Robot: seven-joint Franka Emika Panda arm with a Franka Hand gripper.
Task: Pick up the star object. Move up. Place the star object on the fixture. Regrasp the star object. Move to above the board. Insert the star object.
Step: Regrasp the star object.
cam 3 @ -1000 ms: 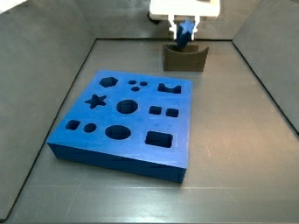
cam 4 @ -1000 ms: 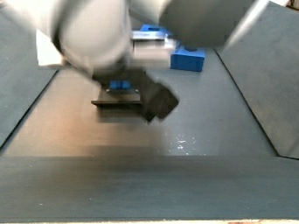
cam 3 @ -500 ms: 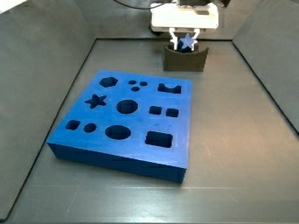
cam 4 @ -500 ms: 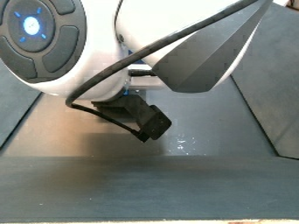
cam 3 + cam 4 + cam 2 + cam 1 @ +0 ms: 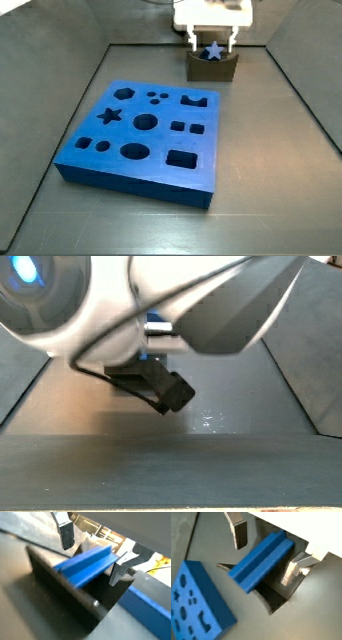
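Claw spread (silver plates), ridged blue star object on fixture

Even light; wrist views soft (arm blurred)

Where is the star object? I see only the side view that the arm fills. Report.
Observer: The star object lies in the notch of the fixture, with its star end showing in a side view.
Operator: Give me the tool's state.
Observer: The tool is open and straddles the piece. In a wrist view, one finger stands clear of it.
Operator: Tell me where the board is.
Observer: The board lies flat, apart from the fixture, and its star hole is empty.
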